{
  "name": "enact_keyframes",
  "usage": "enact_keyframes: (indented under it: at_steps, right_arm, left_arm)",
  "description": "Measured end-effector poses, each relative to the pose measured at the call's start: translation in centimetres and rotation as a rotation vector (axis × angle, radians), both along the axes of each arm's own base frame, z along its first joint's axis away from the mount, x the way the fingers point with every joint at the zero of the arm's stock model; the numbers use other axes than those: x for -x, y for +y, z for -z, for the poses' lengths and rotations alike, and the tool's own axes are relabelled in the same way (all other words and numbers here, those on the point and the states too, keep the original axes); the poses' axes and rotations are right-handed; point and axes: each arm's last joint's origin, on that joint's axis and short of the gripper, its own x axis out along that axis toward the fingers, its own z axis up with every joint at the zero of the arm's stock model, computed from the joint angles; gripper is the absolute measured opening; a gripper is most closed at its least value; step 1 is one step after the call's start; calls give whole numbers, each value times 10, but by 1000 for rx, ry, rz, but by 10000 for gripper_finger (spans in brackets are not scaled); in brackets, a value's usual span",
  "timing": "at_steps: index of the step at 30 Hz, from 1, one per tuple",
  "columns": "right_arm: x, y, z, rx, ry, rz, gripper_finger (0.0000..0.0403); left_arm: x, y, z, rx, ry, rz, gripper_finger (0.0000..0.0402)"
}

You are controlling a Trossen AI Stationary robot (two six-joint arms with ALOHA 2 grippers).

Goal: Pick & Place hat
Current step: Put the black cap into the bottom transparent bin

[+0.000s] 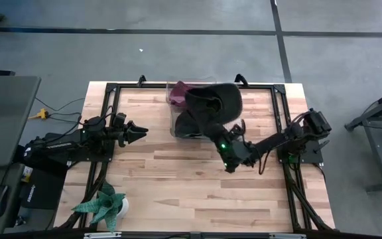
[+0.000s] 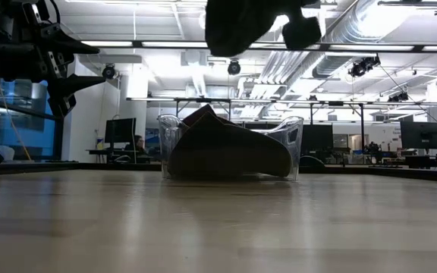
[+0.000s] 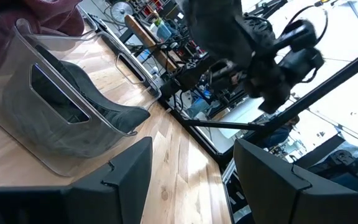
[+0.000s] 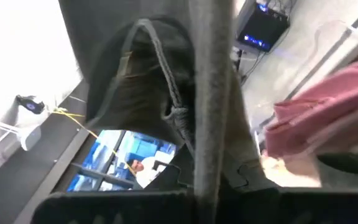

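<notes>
A black hat (image 1: pixel 216 101) hangs in the air over a clear plastic bin (image 1: pixel 176 118) at the table's far middle; in the low view the black hat (image 2: pixel 241 23) is high above the bin (image 2: pixel 298 140). My right gripper (image 1: pixel 217 130) is shut on it. Inside the bin rest a dark hat (image 3: pixel 101 106) and a maroon hat (image 1: pixel 178 93), which lies against the bin's far wall. My left gripper (image 1: pixel 140 131) waits open at the table's left, pointing toward the bin; its fingers frame the left wrist view (image 3: pixel 191 180). My right gripper (image 4: pixel 213 190) pinches the black hat's edge (image 4: pixel 211 106) between its two fingers; that edge shows as a grey band running up from them. The fingers come from the table's near right, slanting up. The hat is lifted clear, its hollow inside (image 4: pixel 135 93) facing the wrist camera.
A black metal frame (image 1: pixel 115 89) runs round the table's far and side edges. A potted spiky plant (image 1: pixel 105 207) stands at the near left corner. Bare wood (image 1: pixel 191 186) lies between the arms and the near edge. A person (image 2: pixel 137 144) sits far behind the table.
</notes>
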Motion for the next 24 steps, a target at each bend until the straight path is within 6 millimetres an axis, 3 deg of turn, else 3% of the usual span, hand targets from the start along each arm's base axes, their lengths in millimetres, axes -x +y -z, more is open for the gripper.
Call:
enact_keyframes:
  at_steps: [8,20,24]
  right_arm:
    - [20,6,26,-12,-8,-5,5]
    - [20,6,26,7,18,-19,4]
    - [21,6,26,4,22,-9,4]
  left_arm:
    - [0,0,0,0,-1,0,218]
    - [0,0,-3,-5,-25,1,218]
    - [1,0,-4,81,-24,4,218]
